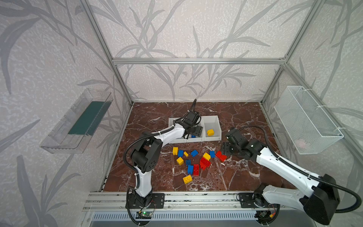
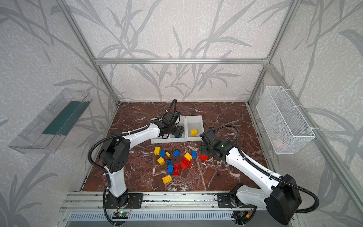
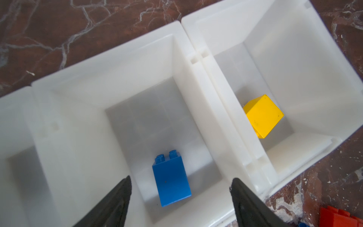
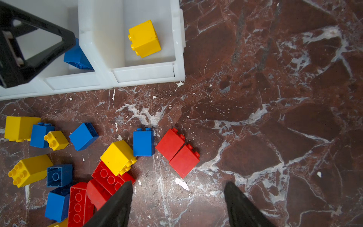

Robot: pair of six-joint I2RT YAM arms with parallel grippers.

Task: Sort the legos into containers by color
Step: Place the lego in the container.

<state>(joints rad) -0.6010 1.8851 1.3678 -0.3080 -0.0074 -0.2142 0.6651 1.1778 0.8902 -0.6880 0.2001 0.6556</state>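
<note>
Two claws, both empty. Left claw (image 3: 180, 178) hangs over the middle bin (image 3: 117, 64), jaws spread wide with nothing between them. A blue brick (image 3: 170, 182) lies on the bin floor below, one broad flat wall turned up at me. The neighbouring bin (image 3: 294, 59) holds one yellow brick (image 3: 263, 116).

Right claw (image 4: 177, 182) hovers over the marble table (image 4: 275, 98), jaws also well apart, gripping nothing. Nearest to it are two red bricks (image 4: 177, 153), on their sides and touching along one long face. The other loose bricks (image 1: 193, 163) (blue, yellow, red) are scattered on the near side of the bins, some leaning on each other.

Handling, my guess:
- Hard moulded plastic: light, stiff, no give.
- The walls are smooth, so probably slippery under the pads. A firm, square pinch is wanted.
- The best hold is across two opposite flat walls at mid-height, clear of the studs.
- The red pair is awkward, with no gap at the seam for a finger. I'd close across one brick's free faces, or nudge the two apart first.

The third bin (image 3: 11, 137) shows only in part, and what I see of it is bare (likely home for red).
</note>
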